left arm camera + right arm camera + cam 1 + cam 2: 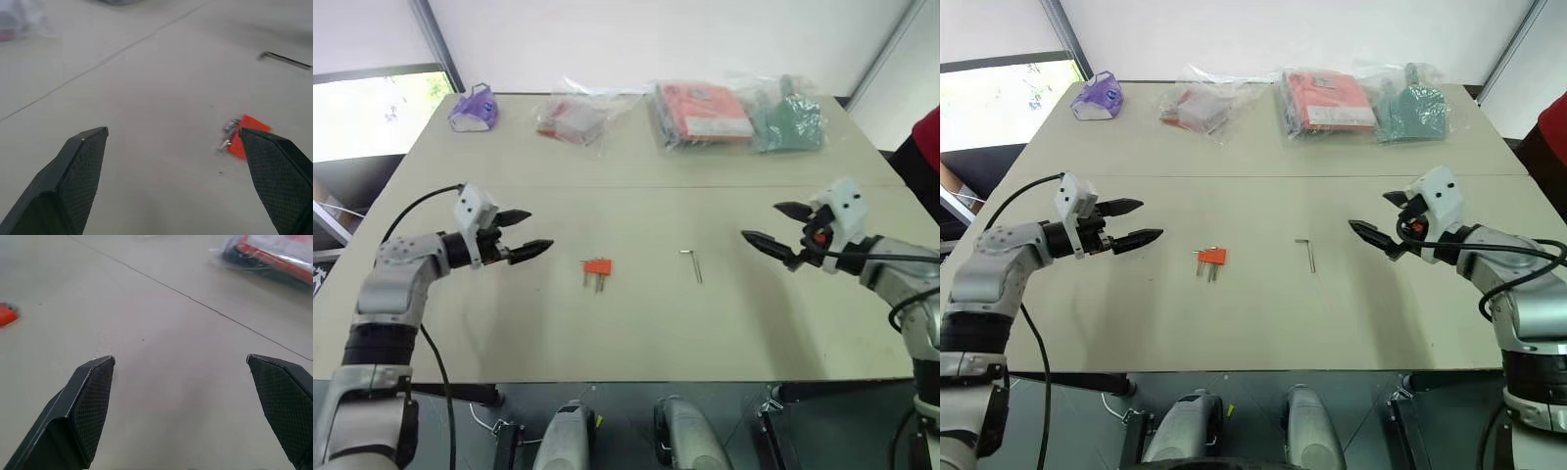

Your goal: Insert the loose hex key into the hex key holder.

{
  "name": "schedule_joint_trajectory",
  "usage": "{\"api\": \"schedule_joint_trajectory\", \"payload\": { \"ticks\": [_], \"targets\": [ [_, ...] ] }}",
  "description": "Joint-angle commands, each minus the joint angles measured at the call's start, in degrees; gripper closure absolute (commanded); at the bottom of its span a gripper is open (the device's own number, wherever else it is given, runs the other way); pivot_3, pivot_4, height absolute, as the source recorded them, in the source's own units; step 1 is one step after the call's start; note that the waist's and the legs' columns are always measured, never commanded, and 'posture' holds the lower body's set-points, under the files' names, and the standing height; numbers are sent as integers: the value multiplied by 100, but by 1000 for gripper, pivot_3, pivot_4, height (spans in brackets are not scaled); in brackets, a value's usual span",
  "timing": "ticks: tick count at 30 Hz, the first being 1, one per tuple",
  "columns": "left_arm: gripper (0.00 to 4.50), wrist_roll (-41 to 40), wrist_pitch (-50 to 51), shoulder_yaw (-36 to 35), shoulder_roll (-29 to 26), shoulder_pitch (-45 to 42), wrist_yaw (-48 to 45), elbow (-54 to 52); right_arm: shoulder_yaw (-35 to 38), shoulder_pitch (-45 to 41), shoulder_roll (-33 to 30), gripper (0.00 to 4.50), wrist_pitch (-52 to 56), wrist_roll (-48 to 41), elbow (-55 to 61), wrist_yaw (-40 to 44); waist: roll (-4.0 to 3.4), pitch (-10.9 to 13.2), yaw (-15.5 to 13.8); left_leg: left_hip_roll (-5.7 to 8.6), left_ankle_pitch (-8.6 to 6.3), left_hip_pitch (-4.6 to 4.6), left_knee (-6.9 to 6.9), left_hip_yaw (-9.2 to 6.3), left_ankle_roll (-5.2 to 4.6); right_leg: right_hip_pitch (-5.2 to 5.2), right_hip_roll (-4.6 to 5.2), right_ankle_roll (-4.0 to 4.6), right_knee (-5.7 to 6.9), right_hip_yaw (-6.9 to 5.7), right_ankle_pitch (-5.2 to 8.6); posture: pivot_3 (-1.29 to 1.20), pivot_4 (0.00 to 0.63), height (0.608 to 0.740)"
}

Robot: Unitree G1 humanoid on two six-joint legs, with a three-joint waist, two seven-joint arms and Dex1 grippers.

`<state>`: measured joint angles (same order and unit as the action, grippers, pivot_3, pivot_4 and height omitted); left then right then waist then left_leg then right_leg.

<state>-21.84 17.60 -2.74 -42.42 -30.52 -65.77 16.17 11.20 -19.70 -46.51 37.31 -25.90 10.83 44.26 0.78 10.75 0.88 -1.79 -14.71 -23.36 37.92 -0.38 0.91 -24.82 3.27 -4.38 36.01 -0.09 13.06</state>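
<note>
Hex key holder (597,266), loose hex key (692,264) beside (unobstructed)

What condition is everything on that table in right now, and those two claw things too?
Loose hex key: lying flat on the table, untouched.
Hex key holder: lying flat, keys sticking out, apart from the loose key.
Left gripper: open, empty, above the table.
Right gripper: open, empty, above the table.
Red packet: sealed in clear plastic, at the far edge.
Purple packet: lying at the far corner.

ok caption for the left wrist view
Open left gripper above the table, orange hex key holder beside one finger, loose hex key beyond.
</note>
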Motion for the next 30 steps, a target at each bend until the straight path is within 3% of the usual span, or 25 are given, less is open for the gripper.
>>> {"api": "schedule_joint_trajectory", "payload": {
  "ticks": [1,7,12,21,30],
  "targets": [
    [44,0,71,256,-362,-390,-952,5,-549,-554,102,0,211,-207,289,357,-1,1,13,-1,0,-1,-1,1,-1,-4,-2,0,1,1,0,0,150,740],
    [44,143,-100,519,-500,-694,-1571,64,-2179,-1392,1084,0,-126,210,-406,1055,-3,2,6,-12,0,2,-3,-5,-1,-8,-18,0,12,2,0,0,150,740],
    [44,3,195,424,-524,-478,-1557,-314,-2780,-1754,1998,0,-510,445,-1514,1406,-2,3,-15,-11,0,-8,1,-4,-1,-10,-17,-6,9,6,-3,0,150,740],
    [44,-695,1205,-104,-496,805,-759,-2314,-3084,-2799,3033,0,-1825,1291,-4035,1762,-4,6,3,-18,0,-5,-1,-6,-1,-18,-25,-24,21,11,-14,0,150,740],
    [44,-919,1441,-322,-505,1228,-292,-2819,-3083,-3223,3314,0,-2761,1926,-5309,2079,-6,7,17,-20,0,0,0,-5,-1,-17,-31,-22,24,13,-16,0,150,740]
  ]
}}
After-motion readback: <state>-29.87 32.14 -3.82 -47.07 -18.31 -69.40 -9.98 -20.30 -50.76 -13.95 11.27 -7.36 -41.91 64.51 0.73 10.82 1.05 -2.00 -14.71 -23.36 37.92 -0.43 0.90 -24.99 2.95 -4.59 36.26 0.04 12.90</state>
